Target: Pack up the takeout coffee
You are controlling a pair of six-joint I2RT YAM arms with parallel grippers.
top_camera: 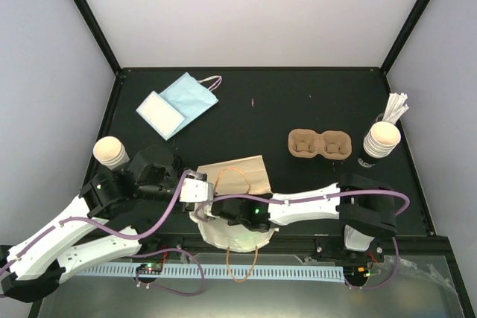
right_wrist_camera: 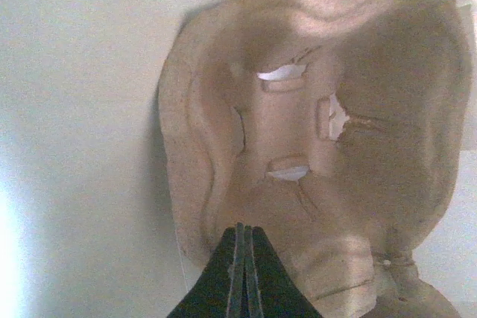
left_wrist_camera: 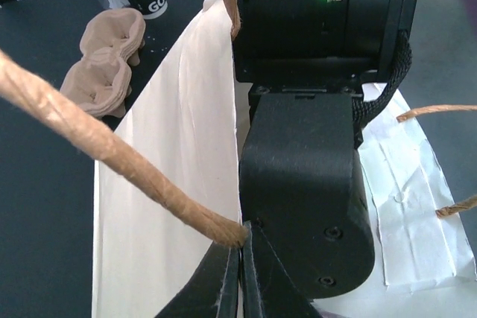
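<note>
We are judging that the step in hand is loading the paper bag (left_wrist_camera: 164, 206), which is lying at the near middle of the worktop (top_camera: 283, 102). The left claw (left_wrist_camera: 240, 247) is closed and is gripping one twine handle (left_wrist_camera: 112, 150) of the bag, and so it is holding the mouth open. The right claw (right_wrist_camera: 240, 240) is deep inside the bag and closed, with its tips at the edge of a moulded pulp carrier (right_wrist_camera: 298, 147). We cannot tell if it is really pinching that edge. To do this well, we are advising a gentle, steady pull on the handle, because thin paper tears easily. The right arm should come out straight, without dragging the bag wall. A stack of paper cups is standing upright outside the bag, at the left of the worktop, just beside the left arm. The takeout coffee must go in upright. The worktop is matte black with a raised black frame, and pale walls are enclosing it. A second pulp carrier (top_camera: 319, 144) is lying at the right, just beside a stack of cups (top_camera: 381, 139) with white sticks. A light blue packet (top_camera: 190, 94) and a folded white napkin (top_camera: 159, 112) are lying at the far left.
</note>
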